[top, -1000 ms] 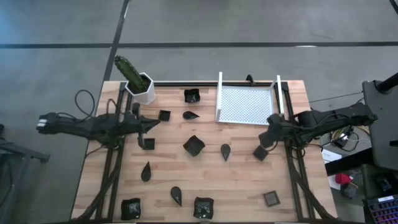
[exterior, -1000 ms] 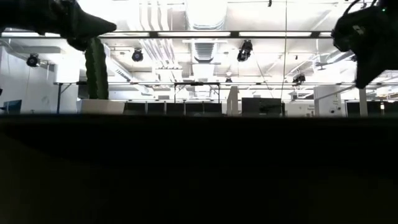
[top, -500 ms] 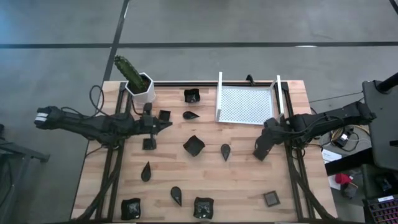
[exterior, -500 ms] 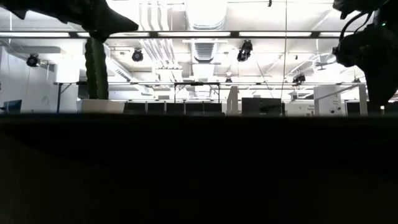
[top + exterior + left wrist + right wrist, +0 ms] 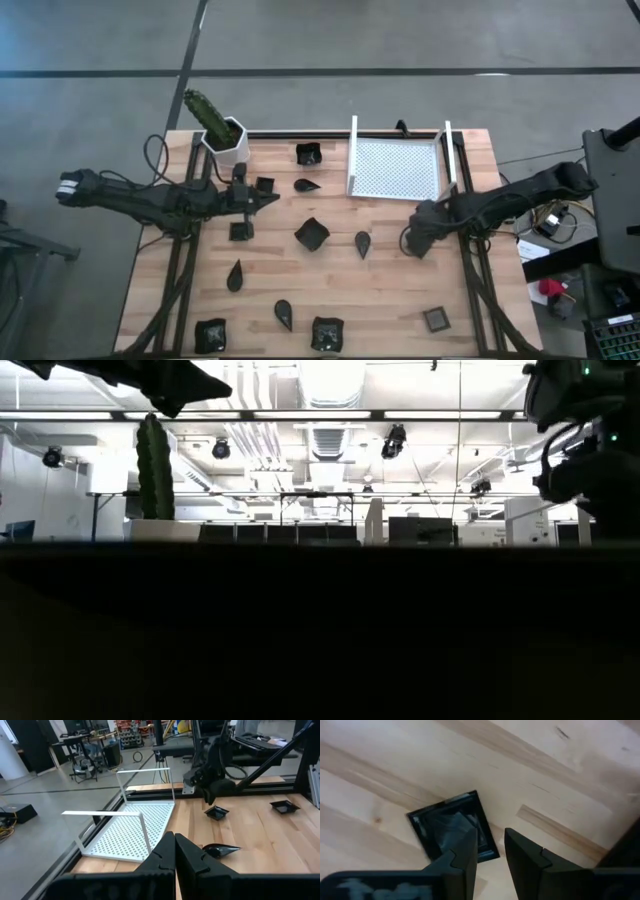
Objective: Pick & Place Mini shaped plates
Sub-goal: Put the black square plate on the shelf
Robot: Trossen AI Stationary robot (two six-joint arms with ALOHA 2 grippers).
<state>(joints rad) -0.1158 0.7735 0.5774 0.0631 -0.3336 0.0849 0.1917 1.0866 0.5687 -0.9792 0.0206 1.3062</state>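
Observation:
Several tiny dark plates, square and teardrop, lie scattered flat on the wooden table (image 5: 380, 300). My right gripper (image 5: 490, 857) points down, open, low over a square plate (image 5: 447, 827) at the table's right. One finger stands over the plate's inside and the other just outside its rim. In the high view this gripper (image 5: 418, 243) hides that plate. My left gripper (image 5: 272, 197) is shut on nothing and held level above the table's left half, near a small square plate (image 5: 264, 185). Its wrist view shows its shut fingers (image 5: 175, 855) facing the right arm (image 5: 210, 775). My right gripper comes at the square plate from above with its fingers on either side of one rim (image 5: 487, 845). Whether a finger touches the plate I cannot tell.
A white perforated tray (image 5: 395, 168) with upright side rails stands at the far right. A white pot with a green cactus (image 5: 225, 140) stands at the far left corner. A teardrop plate (image 5: 362, 243) and a diamond-set square plate (image 5: 312, 233) lie mid-table. More plates lie along the near edge.
My right gripper has come down and a little toward the near edge, onto the square plate that lay uncovered beside it a second ago. My left gripper has risen and reached toward the table's right, still shut. No plate has moved.

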